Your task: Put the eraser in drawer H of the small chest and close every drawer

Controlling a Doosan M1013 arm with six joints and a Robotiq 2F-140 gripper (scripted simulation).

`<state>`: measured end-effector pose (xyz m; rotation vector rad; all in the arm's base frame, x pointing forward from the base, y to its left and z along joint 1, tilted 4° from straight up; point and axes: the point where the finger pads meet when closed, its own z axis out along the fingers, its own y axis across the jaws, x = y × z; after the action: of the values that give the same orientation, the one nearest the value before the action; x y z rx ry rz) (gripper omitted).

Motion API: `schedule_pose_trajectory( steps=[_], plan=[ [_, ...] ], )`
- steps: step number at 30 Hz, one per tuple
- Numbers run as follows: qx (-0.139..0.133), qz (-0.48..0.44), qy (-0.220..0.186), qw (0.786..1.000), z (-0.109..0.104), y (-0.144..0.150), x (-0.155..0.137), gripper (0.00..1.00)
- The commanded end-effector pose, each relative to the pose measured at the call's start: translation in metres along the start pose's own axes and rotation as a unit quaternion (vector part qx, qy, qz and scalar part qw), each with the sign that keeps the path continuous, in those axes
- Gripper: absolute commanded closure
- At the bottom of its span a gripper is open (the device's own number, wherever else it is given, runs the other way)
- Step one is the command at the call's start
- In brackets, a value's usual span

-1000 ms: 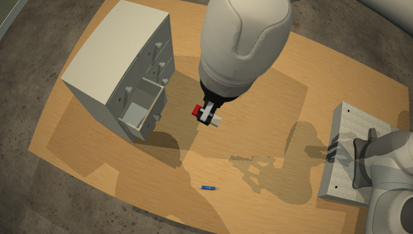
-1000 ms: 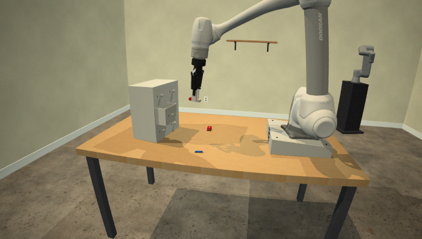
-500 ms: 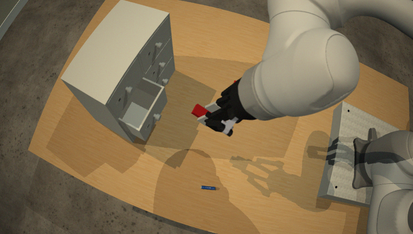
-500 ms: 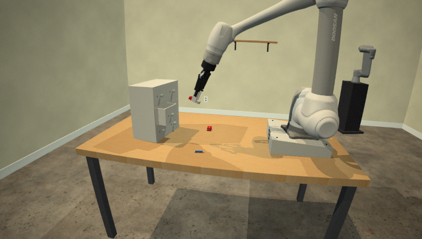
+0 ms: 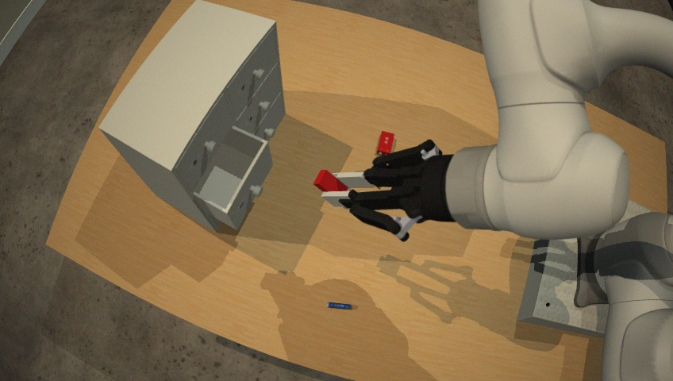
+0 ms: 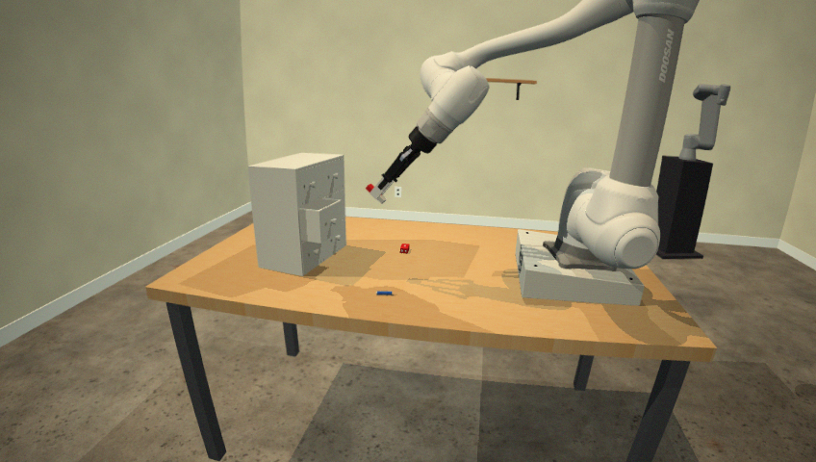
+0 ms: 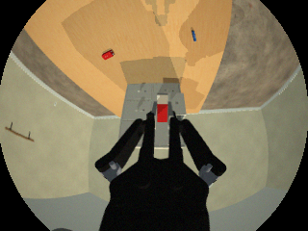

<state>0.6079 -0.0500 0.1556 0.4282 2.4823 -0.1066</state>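
The wooden table point(image 5: 424, 302) point(image 6: 486, 320) stands on a mottled floor point(image 5: 28, 302) point(image 6: 257, 400) before pale green walls point(image 6: 354, 103). At the left end of the table is the chest point(image 5: 189, 75) point(image 6: 277, 212) point(image 7: 144, 113). Its drawer markings cannot be read at this size, so the drawer marked H cannot be identified. One drawer point(image 5: 243, 188) point(image 6: 323, 222) on the near side projects from the front; the top view shows its interior, which the exterior view mostly conceals. Right of the chest, and above the table, the gripper point(image 5: 344, 187) point(image 6: 380, 193) point(image 7: 162, 107) is closed on a red-and-white block, the eraser point(image 5: 325, 180) point(image 6: 369, 188) point(image 7: 163, 114), with the red end exposed and the remainder partly covered by the fingers. In the wrist view, the gripper obscures part of the chest. The small blue item point(image 5: 339, 305) point(image 6: 384, 293) point(image 7: 193, 36) lies on the near side; its printing is illegible. The small red item point(image 5: 386, 141) point(image 6: 404, 248) point(image 7: 108, 54) lies farther back, its white marks unclear. At the right, the arm point(image 5: 543, 188) point(image 6: 647, 114) bears the lettering "DOOSAN", legible in the exterior view only; the top view cuts the arm off at the frame edge.

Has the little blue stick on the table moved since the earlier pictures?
No. The blue stick shows no shift, judged against the chest in the top view.
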Motion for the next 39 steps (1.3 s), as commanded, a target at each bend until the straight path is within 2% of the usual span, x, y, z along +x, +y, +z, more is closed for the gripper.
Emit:
schedule_pose_trajectory(
  steps=[1,31,39],
  plan=[
    [0.015,0.002,-0.030,0.999,0.0003,-0.0018,0.0003,0.89],
    [0.014,0.000,-0.140,0.990,-0.0002,-0.0010,0.0062,0.89],
    [0.015,0.000,-0.184,0.983,-0.0003,-0.0013,0.0086,0.89]
  ],
)
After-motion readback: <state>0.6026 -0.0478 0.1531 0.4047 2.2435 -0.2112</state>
